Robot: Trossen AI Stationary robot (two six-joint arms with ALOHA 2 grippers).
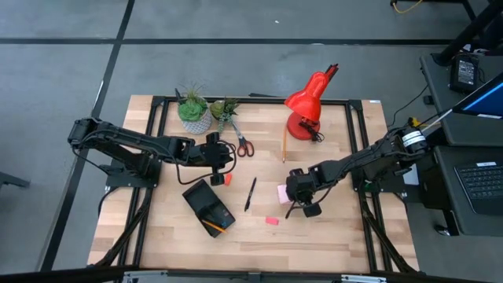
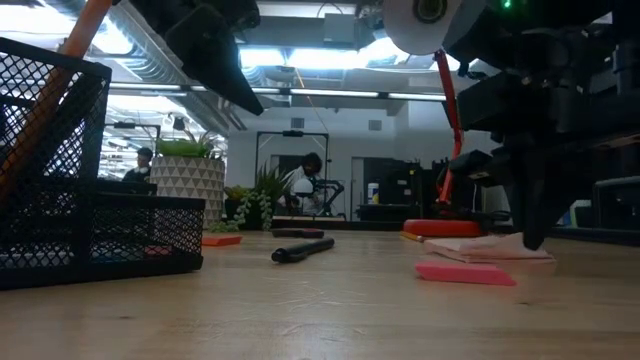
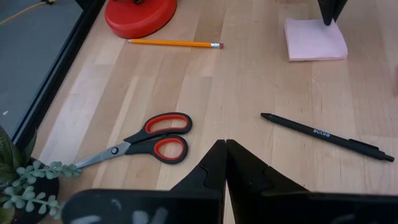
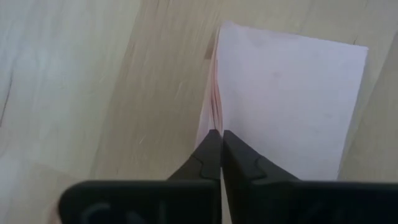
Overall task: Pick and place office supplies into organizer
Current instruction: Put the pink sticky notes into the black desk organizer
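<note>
The black mesh organizer lies left of centre, with an orange pencil in it; it also fills the left of the low view. My left gripper is shut and empty, held above the table beyond the organizer, near the red-handled scissors. My right gripper is shut at the edge of the pink sticky-note pad. A black pen, a pink eraser, a small red eraser and a yellow pencil lie flat on the table. My right gripper comes from above, pointing down, its fingertips closed at one edge of the pad, where the sheets fan apart a little. Whether one sheet or several lie between the tips, I cannot tell. The pad lies flat on the table.
A red desk lamp stands at the far right of centre, and two potted plants stand at the far left. A laptop sits on a side bench to the right. People show in the room behind.
</note>
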